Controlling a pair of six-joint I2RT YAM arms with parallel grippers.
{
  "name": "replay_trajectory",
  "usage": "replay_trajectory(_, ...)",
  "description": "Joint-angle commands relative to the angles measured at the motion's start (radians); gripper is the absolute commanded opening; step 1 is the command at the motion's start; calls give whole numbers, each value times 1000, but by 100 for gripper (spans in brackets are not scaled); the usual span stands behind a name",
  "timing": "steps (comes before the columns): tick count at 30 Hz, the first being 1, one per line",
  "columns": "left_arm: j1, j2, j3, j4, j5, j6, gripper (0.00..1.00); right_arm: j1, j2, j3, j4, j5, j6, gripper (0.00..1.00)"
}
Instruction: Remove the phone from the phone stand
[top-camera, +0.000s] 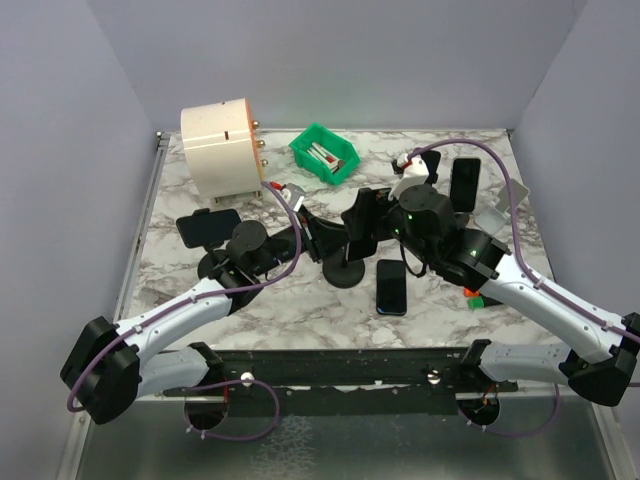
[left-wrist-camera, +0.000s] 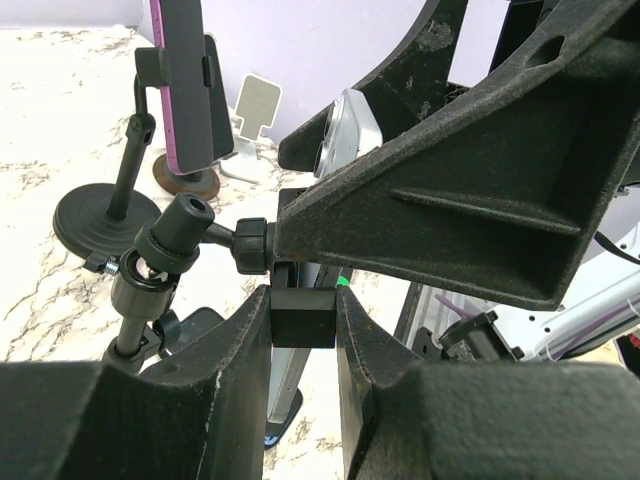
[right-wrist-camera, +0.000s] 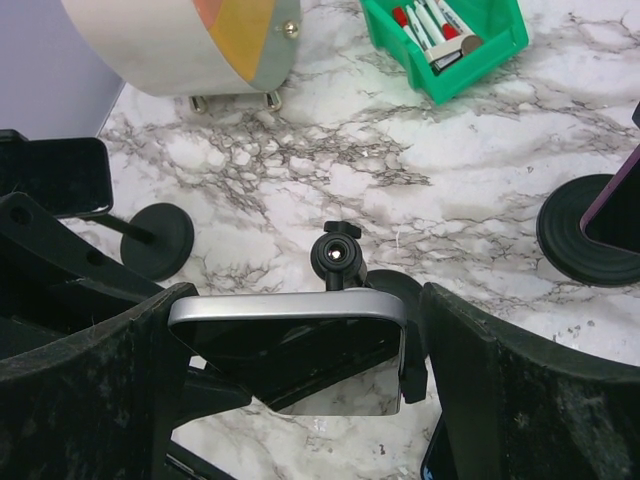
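Phone (right-wrist-camera: 290, 350) still in stand (top-camera: 347, 272); left fingers (left-wrist-camera: 235, 370) at 9 o'clock clamp stand, right fingers (right-wrist-camera: 110, 380) at 3 o'clock grip phone; removal pending.

A loose phone (top-camera: 391, 287) blocks me right of the phone stand (top-camera: 345, 272); bare marble (top-camera: 375, 150) opens toward the green bin (top-camera: 323, 153).

Between the fingers of the right gripper (right-wrist-camera: 297, 300): phone (right-wrist-camera: 290, 365), on the phone stand (top-camera: 346, 273) pinched by the left gripper (left-wrist-camera: 303, 310). Ahead, bin (right-wrist-camera: 480, 62); ahead-left, drum (right-wrist-camera: 180, 40). Behind, second phone (top-camera: 392, 288) flat on table (top-camera: 280, 300).
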Motion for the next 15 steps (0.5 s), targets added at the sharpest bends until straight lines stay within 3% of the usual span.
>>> replay_trajectory(1,1,14,20,32,-30,-6,0,0,0,20,-71,52,5,93)
replay_trajectory(10,-3,15,25,32,-29,-9,0,3,26,22,-56,23,-10,80)
replay_trajectory(15,-3,10,24,32,-27,-6,0,3,34,23,-66,32,-4,88)
